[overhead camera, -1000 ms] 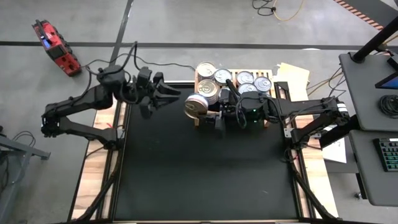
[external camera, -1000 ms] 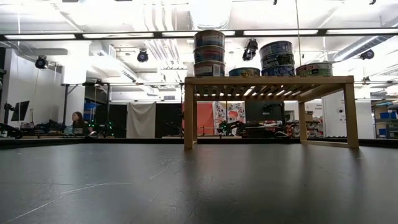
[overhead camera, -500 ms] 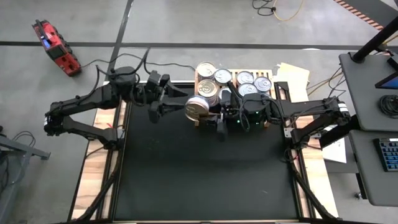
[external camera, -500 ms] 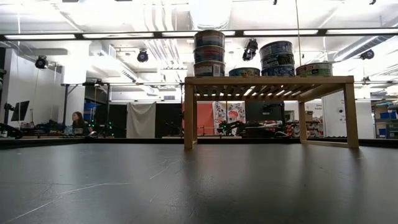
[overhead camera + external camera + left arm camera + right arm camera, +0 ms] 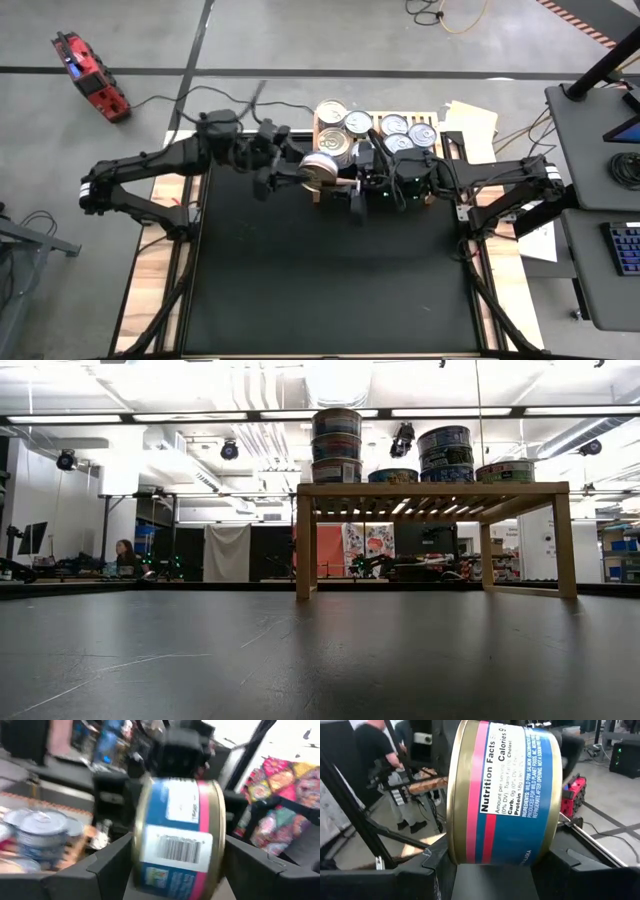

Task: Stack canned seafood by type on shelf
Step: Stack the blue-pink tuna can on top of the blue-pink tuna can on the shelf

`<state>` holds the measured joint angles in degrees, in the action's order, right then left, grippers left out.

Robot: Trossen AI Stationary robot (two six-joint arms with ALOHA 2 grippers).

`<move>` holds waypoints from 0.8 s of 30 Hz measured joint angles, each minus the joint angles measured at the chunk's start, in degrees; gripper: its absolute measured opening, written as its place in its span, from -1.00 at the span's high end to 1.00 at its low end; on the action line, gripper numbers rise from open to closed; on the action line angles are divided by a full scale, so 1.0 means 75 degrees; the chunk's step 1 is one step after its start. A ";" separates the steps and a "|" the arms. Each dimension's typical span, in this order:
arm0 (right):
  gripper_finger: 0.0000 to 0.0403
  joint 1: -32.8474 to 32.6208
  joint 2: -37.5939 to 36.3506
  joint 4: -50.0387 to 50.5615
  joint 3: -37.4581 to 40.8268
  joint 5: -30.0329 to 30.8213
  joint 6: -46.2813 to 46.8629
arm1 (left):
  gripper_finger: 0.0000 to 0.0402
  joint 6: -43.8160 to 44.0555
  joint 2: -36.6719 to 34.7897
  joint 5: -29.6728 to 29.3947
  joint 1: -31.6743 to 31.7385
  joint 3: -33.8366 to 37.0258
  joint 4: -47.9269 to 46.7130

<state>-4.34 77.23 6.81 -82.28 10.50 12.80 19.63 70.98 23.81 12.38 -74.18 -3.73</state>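
Note:
My right gripper (image 5: 342, 184) is shut on a blue-and-pink-labelled can (image 5: 318, 171), in the air just off the near left corner of the light-wood shelf (image 5: 318, 130). My left gripper (image 5: 300, 172) is open and has come in from the table's left. In the left wrist view its fingers (image 5: 107, 862) stand on either side of that can (image 5: 177, 837). Several silver-lidded cans (image 5: 358, 122) rest on the shelf's slatted top. In the low view they stand as two stacks of three (image 5: 336, 445) and single tins. My right gripper pinches the can between its two fingers (image 5: 437, 862), one on each flat end, with the label wall (image 5: 505, 795) facing the wrist camera. It comes in about level from the table's right. The can is lifted clear. My left gripper: blur hides whether its fingers touch the can.
A black mat (image 5: 330, 280) covers the table in front of the shelf. Papers (image 5: 472, 120) lie past the shelf's right end. A red tool (image 5: 88, 72) lies on the floor at far left, and a side desk with a keyboard (image 5: 625, 248) stands at right. A person (image 5: 372, 750) stands in the room beyond.
My left arm has reached toward the table's right, from well left of the shelf up to the can in my right gripper, and its open fingers now straddle that can. The right arm and the can have stayed where they were.

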 joint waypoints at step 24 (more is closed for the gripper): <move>-0.13 0.0018 0.0003 0.0023 -0.0006 0.0061 -0.0047 | 0.14 0.0535 0.0329 0.0169 0.0021 0.0010 0.0855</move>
<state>-4.20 77.25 6.98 -82.32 10.96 12.45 23.64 73.45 25.07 12.53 -74.11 2.69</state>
